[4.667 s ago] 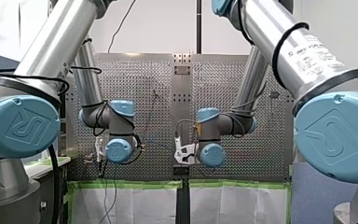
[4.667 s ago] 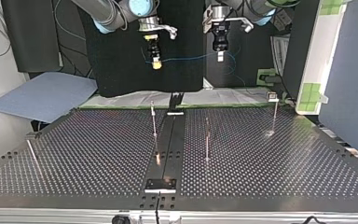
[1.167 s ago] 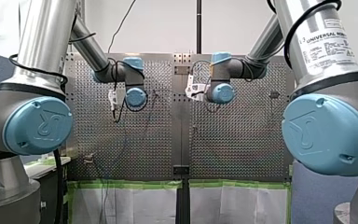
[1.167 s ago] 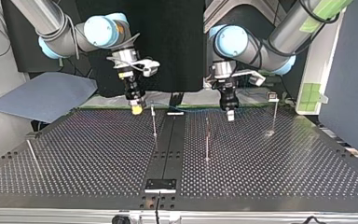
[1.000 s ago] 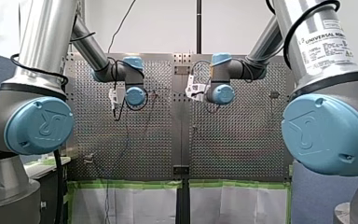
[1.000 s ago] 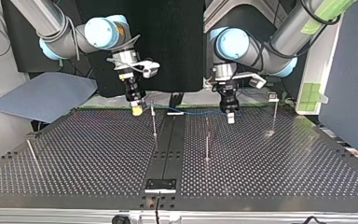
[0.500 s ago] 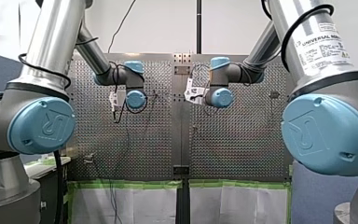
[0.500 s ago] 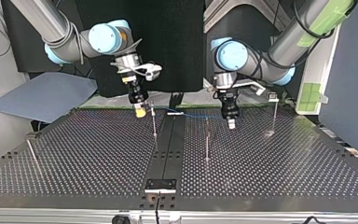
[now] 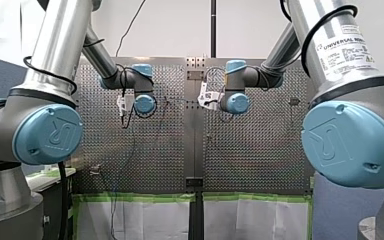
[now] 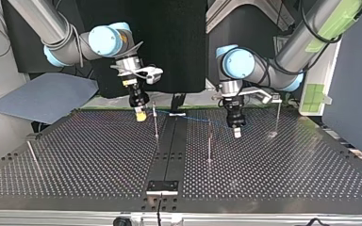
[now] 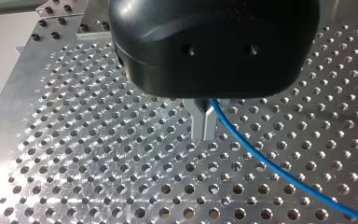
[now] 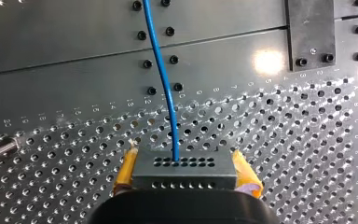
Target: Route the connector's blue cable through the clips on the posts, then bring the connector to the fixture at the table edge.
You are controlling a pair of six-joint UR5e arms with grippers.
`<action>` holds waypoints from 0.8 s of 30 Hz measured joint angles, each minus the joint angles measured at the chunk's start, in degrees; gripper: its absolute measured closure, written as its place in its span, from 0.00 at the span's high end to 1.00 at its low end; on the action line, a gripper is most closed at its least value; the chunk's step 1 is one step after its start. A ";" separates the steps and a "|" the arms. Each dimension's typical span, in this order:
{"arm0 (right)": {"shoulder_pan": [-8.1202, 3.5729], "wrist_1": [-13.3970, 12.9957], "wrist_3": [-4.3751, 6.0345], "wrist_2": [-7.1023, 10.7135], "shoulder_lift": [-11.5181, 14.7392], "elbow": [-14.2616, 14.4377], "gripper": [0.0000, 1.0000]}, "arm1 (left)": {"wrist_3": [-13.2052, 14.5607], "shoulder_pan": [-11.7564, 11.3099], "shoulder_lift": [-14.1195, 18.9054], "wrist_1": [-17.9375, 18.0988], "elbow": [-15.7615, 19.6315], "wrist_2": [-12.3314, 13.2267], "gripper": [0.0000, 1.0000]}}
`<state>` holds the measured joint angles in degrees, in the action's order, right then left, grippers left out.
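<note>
Reading the top view L to R. On the L is the right gripper (image 10: 141,116), low over the perforated table (image 10: 287,174) near its far edge. Its wrist cam shows the yellow pads (image 12: 127,169) clamped on both sides of the connector (image 12: 184,167), a dark block w/ rows of holes, so it's closed and holding it. The blue cable (image 10: 195,119) leaves the connector's face and runs across toward the other arm.

Just beside that gripper stands the first post (image 10: 155,123). The cable passes at about its top, but the clip's too small to tell if the cable is seated or only alongside. Next is the second post (image 10: 209,143), nearer the camera, w/ the cable crossing behind it.

Then the left gripper (image 10: 236,133): its metal fingers (image 11: 204,122) are pressed together w/ the cable coming out at their side. Looks pinched, no gap visible. Far R is a third post (image 10: 278,118), no cable on it that I can see. The fixture (image 10: 161,187), I take it, is the block on the post at the far L edge, well apart from the connector.

Risks, IMO:
- The span btw the grippers looks fairly tight. If the arms spread or drop unevenly, the cable could slip thru the thin fingers or twist the connector in the pads.
- Lowering w/out alignment could lay the cable beside a clip or bend a thin post.
- The loose tail past the left gripper could snag the third post.
</note>
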<state>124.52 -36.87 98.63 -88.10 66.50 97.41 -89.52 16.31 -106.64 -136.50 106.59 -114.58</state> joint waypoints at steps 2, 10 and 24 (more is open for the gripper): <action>-0.01 0.11 0.00 0.01 -0.08 -0.27 0.00 | 0.02 -0.14 0.00 -0.11 -0.05 0.36 0.00; -0.02 0.73 0.00 0.02 -1.17 -1.36 0.00 | 0.13 -0.81 0.00 -0.35 -0.69 1.57 0.00; -0.14 1.99 -0.07 0.03 -3.23 -4.90 0.00 | 0.07 -2.65 -3.74 -2.97 -4.59 3.09 0.00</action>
<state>124.38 -34.88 98.56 -88.07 63.28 92.51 -89.44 13.66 -110.37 -139.47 102.01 -111.50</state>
